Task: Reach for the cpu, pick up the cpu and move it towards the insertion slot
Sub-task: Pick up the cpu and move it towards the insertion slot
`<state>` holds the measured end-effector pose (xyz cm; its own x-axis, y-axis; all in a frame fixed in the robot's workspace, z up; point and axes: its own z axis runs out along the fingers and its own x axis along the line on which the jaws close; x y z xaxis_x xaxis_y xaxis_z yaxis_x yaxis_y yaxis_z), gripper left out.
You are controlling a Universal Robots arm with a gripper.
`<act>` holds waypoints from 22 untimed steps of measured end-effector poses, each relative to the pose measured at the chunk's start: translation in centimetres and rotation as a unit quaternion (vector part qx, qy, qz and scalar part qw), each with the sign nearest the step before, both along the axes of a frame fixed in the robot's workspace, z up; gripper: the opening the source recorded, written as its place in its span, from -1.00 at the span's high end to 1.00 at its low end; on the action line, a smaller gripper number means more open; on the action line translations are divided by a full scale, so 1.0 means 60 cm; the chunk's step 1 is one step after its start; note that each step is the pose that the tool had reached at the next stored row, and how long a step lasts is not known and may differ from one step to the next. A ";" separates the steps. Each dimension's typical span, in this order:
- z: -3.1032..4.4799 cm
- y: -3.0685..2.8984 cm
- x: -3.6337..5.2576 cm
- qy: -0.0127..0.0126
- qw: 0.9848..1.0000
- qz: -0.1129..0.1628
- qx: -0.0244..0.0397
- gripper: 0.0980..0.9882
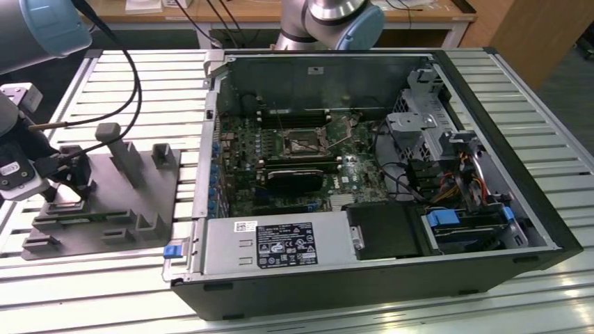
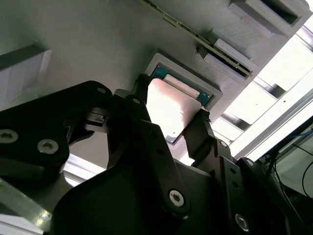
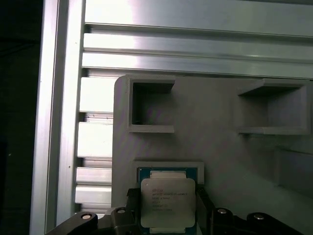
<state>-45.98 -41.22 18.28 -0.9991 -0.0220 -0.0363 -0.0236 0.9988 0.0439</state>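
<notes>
Gripper (image 1: 69,193) stood over the tray (image 1: 139,209) at the exterior view's left, jaws seemingly closed on opposite edges of the cpu (image 3: 167,203) in its recess; the slot (image 1: 302,141) lay well off to that view's right.

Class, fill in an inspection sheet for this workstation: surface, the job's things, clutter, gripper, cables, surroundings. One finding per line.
surface: slatted metal table, carrying a grey tray and an open computer case.
job's things: the cpu lies in a recess of the tray; the insertion slot sits on the green board inside the case.
clutter: a memory module standing in a holder on the tray.
gripper: the gripper is down at the tray, its fingers against two opposite edges of the cpu.
cables: a black cable loops over the table toward the gripper; coloured wires lie inside the case.
surroundings: a second arm behind the case, wooden furniture beyond.
</notes>
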 end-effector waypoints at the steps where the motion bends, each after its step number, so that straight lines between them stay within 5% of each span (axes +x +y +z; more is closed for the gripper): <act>1: 0.000 0.0000 0.000 0.000 1.000 0.000 0.000 0.00; 22: 0.065 0.0000 0.000 -0.001 1.000 0.000 0.000 0.00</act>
<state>-45.99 -41.22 22.20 -0.9990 -0.0220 -0.0388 -0.0237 0.9988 0.0439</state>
